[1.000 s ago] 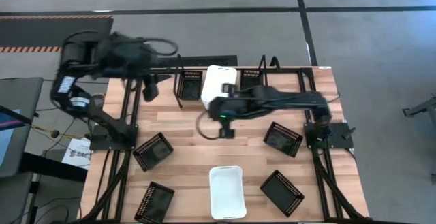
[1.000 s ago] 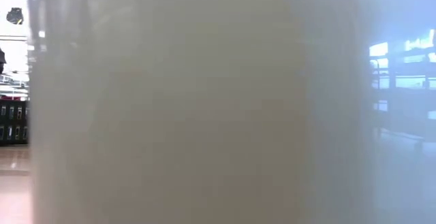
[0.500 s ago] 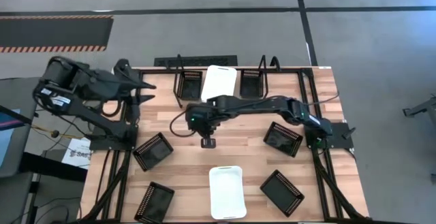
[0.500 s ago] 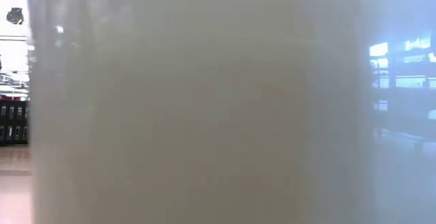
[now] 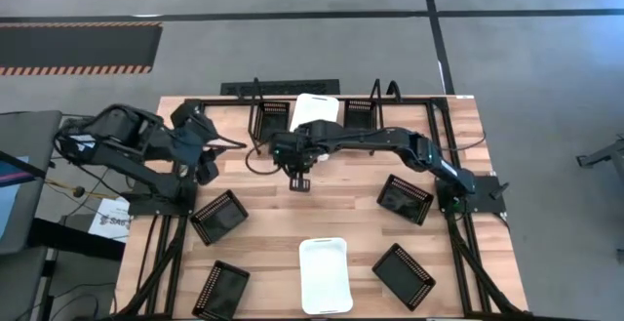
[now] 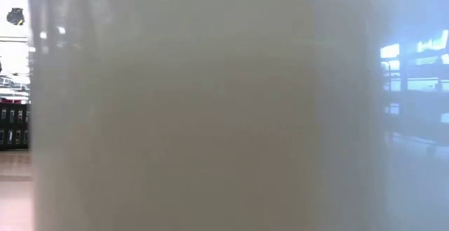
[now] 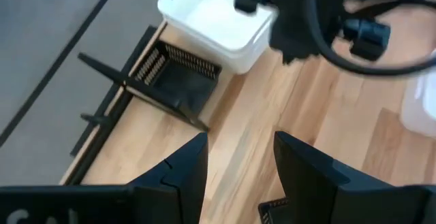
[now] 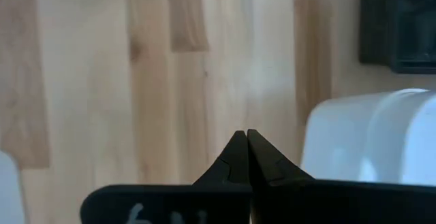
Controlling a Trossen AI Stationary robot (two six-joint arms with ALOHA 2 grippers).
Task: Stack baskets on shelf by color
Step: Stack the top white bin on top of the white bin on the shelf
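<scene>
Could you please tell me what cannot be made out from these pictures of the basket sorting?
- Low view: a pale blurred surface fills nearly the whole picture, hiding table, arms and baskets; what it is cannot be told.
- High view: how many baskets are stacked in the white basket on the shelf cannot be told; the right arm crosses its front edge.
- Right wrist view: the black basket is cut off by the picture's edge.
</scene>
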